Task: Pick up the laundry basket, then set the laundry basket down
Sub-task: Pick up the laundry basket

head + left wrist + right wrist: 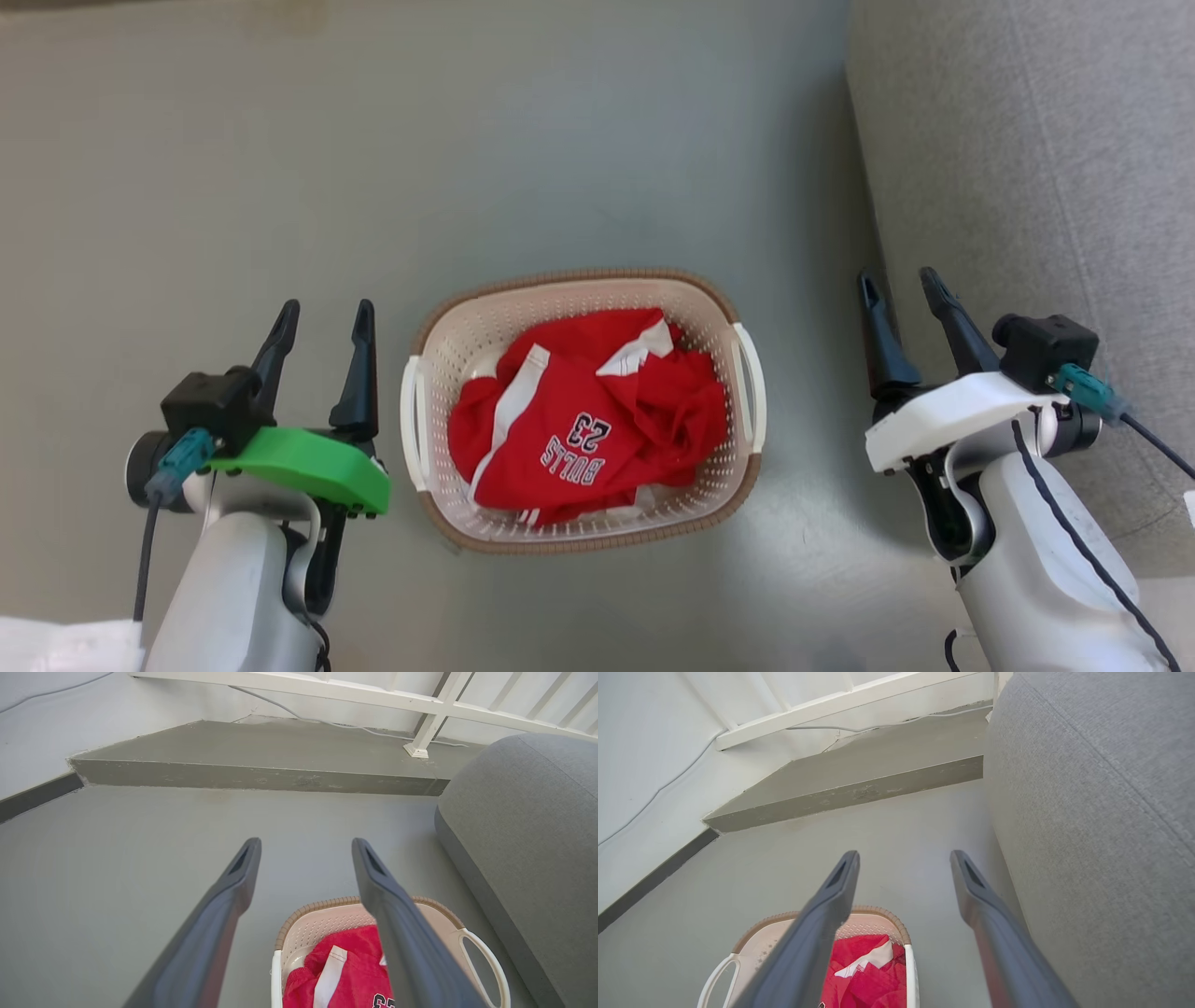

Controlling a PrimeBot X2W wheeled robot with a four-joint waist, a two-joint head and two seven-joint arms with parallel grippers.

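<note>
— Grey floor (560, 140) spreads under us, with a grey upholstered seat (1027, 140) at our right. Where do we see the laundry basket (579, 278)?

— We see it standing upright on the floor between our two arms, a crumpled red jersey (588, 420) inside it.

— And our grippers?

— Our left gripper (329, 308) hangs just beside the basket's left handle (408, 420), not touching it, fingers (359, 373) spread apart and holding nothing. Our right gripper (898, 277) is farther off the right handle (754, 392), near the seat, its fingers parted too and empty. From both wrists we also see a low grey step (257, 777) at the far wall.
</note>
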